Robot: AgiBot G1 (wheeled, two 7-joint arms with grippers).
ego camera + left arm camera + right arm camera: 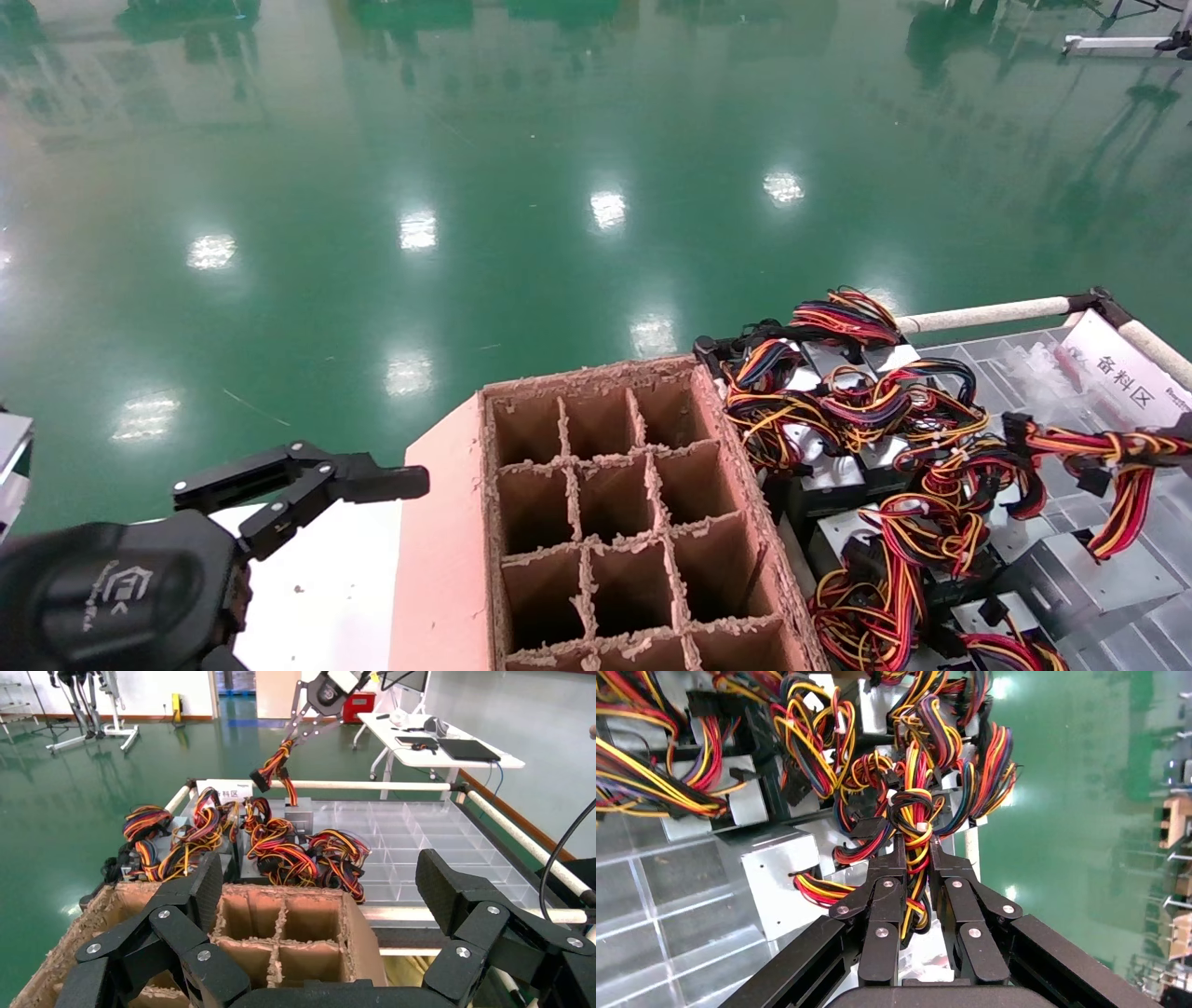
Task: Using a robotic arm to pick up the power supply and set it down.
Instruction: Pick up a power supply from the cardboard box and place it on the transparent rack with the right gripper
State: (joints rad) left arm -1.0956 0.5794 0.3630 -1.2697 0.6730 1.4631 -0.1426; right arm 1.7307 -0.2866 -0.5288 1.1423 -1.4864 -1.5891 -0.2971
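Note:
My right gripper is shut on a knotted bundle of red, yellow and black wires. Those wires run back to a silver-grey power supply over the clear tray. The left wrist view shows that gripper raised above the pile, with the wire bundle hanging from it to a silver box. In the head view the lifted wires stretch to the right edge and the right gripper itself is out of frame. My left gripper is parked open and empty, low on the left beside the cardboard box.
A brown cardboard divider box stands in front of me. To its right, several more power supplies with tangled wires fill a clear compartment tray. White padded rails and a white label border the tray.

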